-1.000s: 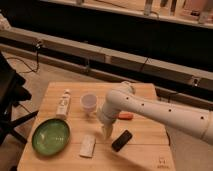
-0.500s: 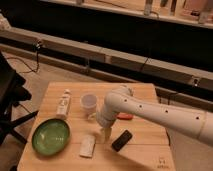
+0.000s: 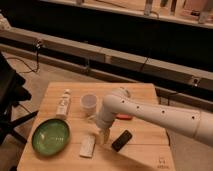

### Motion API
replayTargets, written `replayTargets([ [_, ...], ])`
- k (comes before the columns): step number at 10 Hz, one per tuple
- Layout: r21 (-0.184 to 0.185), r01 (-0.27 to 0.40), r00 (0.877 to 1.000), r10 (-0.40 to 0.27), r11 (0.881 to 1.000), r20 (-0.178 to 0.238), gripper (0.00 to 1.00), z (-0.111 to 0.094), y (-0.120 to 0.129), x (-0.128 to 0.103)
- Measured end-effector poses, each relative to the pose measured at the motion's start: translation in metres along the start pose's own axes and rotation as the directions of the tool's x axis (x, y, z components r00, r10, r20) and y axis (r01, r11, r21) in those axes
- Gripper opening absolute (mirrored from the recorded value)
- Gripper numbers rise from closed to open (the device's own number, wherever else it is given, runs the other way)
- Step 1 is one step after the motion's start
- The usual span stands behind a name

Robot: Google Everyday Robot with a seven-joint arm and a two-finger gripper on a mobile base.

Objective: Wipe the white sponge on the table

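The white sponge (image 3: 88,146) is seen lying flat on the table (image 3: 145,152), in the lower middle of the frame, between a green plate (image 3: 50,136) and a dark flat object (image 3: 122,140). The gripper (image 3: 103,134) is held just beside the sponge's upper right corner. It is open, not clenched. No grasp is shown, so the wiping is judged not yet begun; the sponge has yet to be taken and drawn across the table.

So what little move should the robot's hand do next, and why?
Probably a short slide toward the round green bowl and down onto the small flat white sponge. The gripper is just beside the sponge's far corner, not over it, and the light wooden table cannot be wiped until the sponge is held.
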Motion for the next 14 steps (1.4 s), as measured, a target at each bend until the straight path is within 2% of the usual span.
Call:
replayTargets([
  [1, -0.012, 0.008, 1.0, -0.008, 1.0, -0.005, 0.8, 0.001, 0.002, 0.0],
  [2, -0.047, 0.032, 0.999, -0.033, 0.998, -0.018, 0.8, 0.01, 0.004, -0.005],
  [5, -0.148, 0.059, 0.996, -0.067, 0.987, -0.051, 0.8, 0.057, 0.018, -0.007],
  [8, -0.176, 0.066, 0.995, -0.079, 0.982, -0.067, 0.8, 0.074, 0.024, -0.014],
  [10, -0.181, 0.065, 0.995, -0.078, 0.981, -0.063, 0.78, 0.082, 0.027, -0.016],
  [11, -0.18, 0.066, 0.995, -0.078, 0.981, -0.057, 0.7, 0.086, 0.028, -0.016],
  [14, -0.146, 0.061, 0.996, -0.069, 0.987, -0.052, 0.35, 0.087, 0.029, -0.015],
])
